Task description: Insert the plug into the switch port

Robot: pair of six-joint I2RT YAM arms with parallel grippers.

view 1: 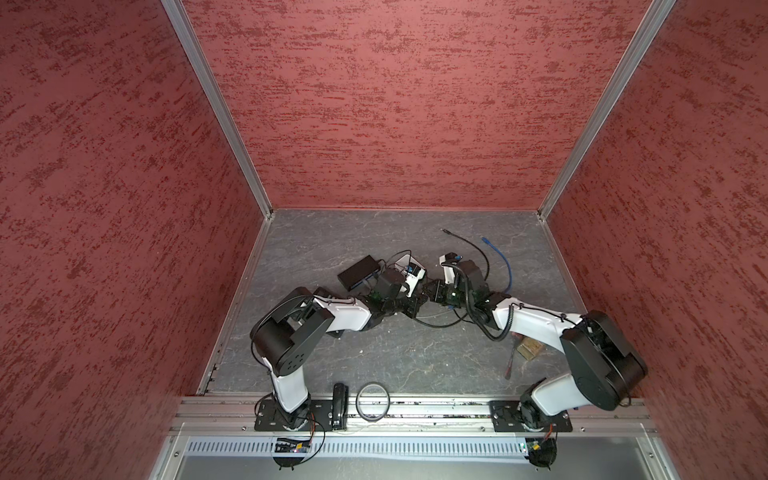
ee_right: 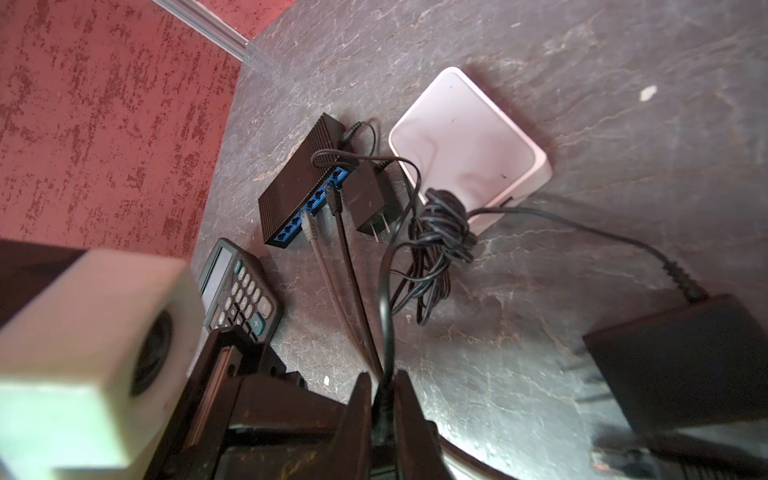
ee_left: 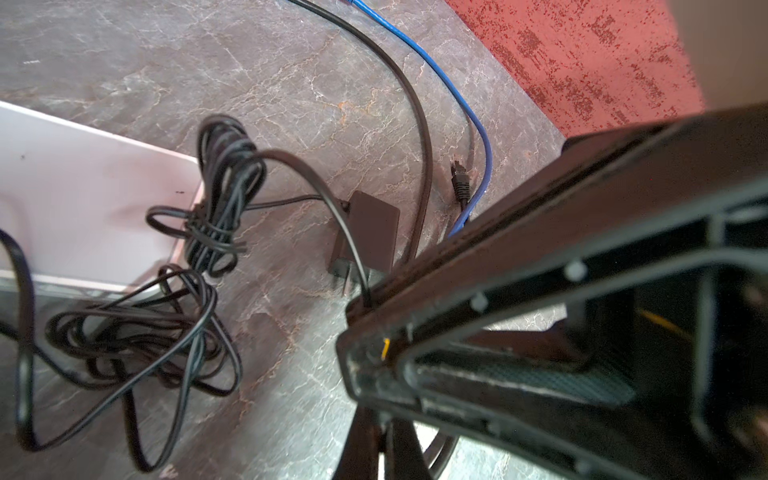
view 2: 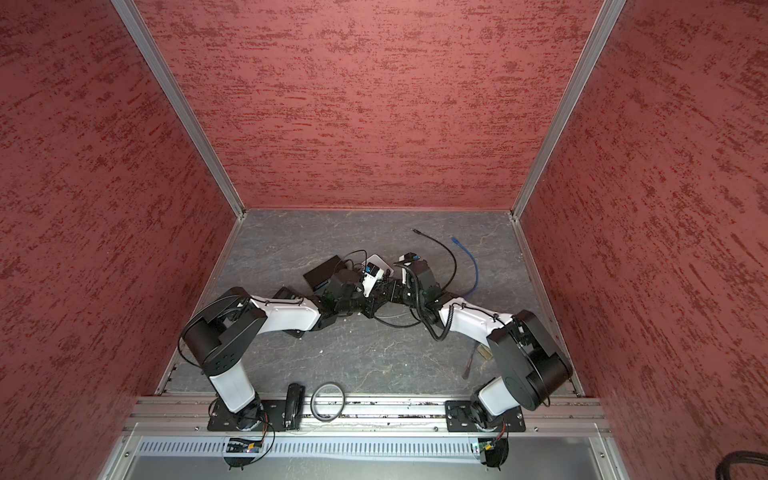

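The black switch (ee_right: 291, 187), with a row of blue ports, lies on the grey floor left of centre in both top views (view 1: 359, 272) (view 2: 322, 272). A grey cable (ee_right: 309, 228) and a black cable (ee_right: 334, 203) sit in two of its ports. My right gripper (ee_right: 383, 409) (view 1: 430, 291) is shut on the end of a thin black cord (ee_right: 384, 299) that runs up to a tangled bundle (ee_right: 442, 226). The plug itself is hidden between the fingers. My left gripper (ee_left: 380, 446) (view 1: 417, 313) is shut, with nothing seen in it, close beside the right one.
A white box (ee_right: 469, 141) and a black adapter (ee_right: 370, 199) lie next to the switch, with a calculator (ee_right: 239, 291) in front. A second adapter (ee_left: 365, 232), a blue cable (ee_left: 449, 83) and a loose black cable (view 1: 469, 245) lie to the right. Red walls enclose the floor.
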